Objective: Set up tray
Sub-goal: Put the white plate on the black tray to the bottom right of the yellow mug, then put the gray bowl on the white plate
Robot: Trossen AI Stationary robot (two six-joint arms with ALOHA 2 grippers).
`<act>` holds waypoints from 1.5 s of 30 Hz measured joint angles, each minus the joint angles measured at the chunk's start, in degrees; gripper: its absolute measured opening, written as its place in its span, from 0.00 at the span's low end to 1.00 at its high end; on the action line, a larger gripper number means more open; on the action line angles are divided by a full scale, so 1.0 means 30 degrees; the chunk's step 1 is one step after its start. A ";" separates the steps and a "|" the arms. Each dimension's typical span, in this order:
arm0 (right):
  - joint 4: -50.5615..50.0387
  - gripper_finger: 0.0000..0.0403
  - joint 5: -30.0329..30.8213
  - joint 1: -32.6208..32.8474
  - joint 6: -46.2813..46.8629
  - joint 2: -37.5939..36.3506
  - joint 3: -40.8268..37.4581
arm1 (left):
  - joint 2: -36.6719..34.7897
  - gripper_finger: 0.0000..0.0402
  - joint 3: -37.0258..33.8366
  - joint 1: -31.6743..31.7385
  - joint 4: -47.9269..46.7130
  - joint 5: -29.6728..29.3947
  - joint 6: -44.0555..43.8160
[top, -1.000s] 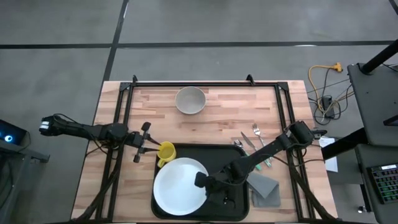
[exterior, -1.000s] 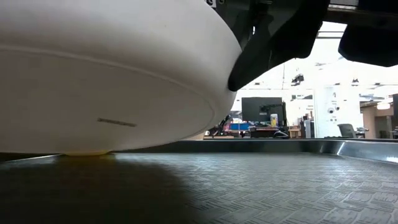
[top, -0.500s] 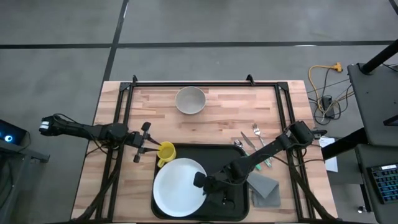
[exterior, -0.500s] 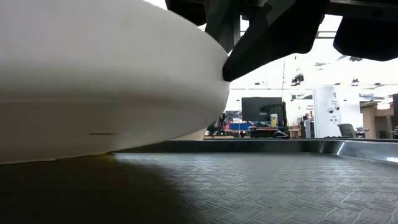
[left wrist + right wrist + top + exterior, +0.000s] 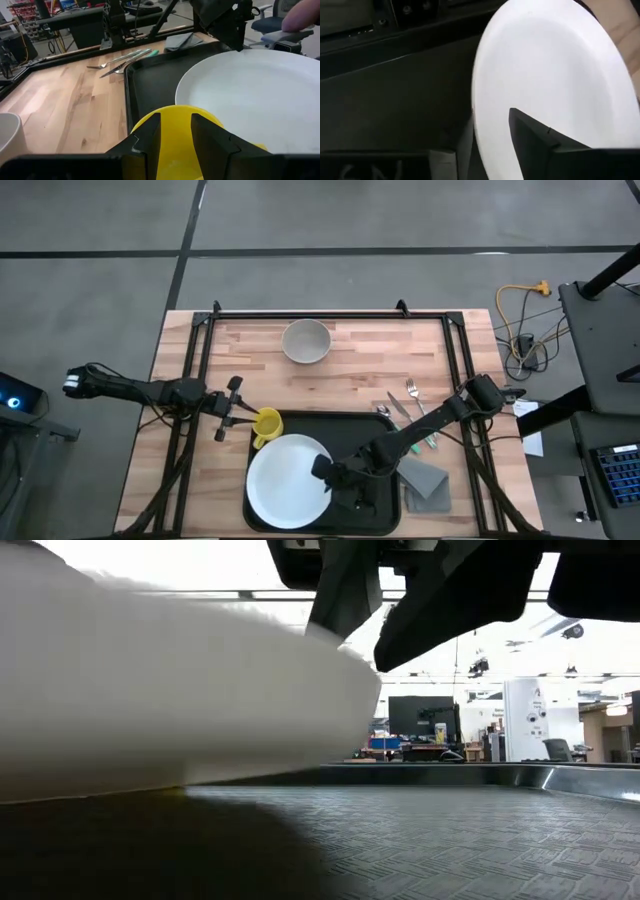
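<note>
A white plate [image 5: 288, 480] lies on the black tray [image 5: 350, 435], at its left half. My right gripper [image 5: 322, 472] is open at the plate's right rim [image 5: 485, 75], with one finger on each side of it. A yellow cup [image 5: 267, 424] stands upright on the tray's far left corner. My left gripper [image 5: 243, 418] reaches in level from the table's left. It is open, and its fingertips [image 5: 150, 125] are at the cup's near wall [image 5: 175, 135]. My right gripper has the plate's right rim [image 5: 360, 680] between its open fingers, which slant down from the table's right. Whether a finger touches the rim I cannot tell. My left gripper stands at the cup's left side. Its own fingers hide whether they touch the cup.
A pale bowl [image 5: 306, 340] sits at the table's far middle. Cutlery [image 5: 405, 405] lies on the wood just right of the tray's far right corner. A folded grey napkin [image 5: 425, 480] lies right of the tray. Bare wood shows on the table's left half [image 5: 200, 360].
My right gripper has opened. The plate's right rim, which stood raised off the tray, has sunk toward it while the plate's left part stayed down.
</note>
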 joint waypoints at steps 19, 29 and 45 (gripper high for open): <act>-0.2039 0.33 0.4621 -0.0003 0.0822 -0.0852 0.0000 | 0.0105 0.23 0.0000 0.0004 -0.0002 -0.0002 0.0000; -0.1759 0.32 1.5041 -0.0344 0.1829 -0.1140 0.0195 | 0.0240 0.23 0.0007 -0.0004 0.0000 0.0000 0.0000; -0.4150 0.31 0.3628 -0.5154 0.6885 -0.3678 0.0605 | 0.0269 0.23 0.0007 0.0003 0.0000 0.0000 0.0000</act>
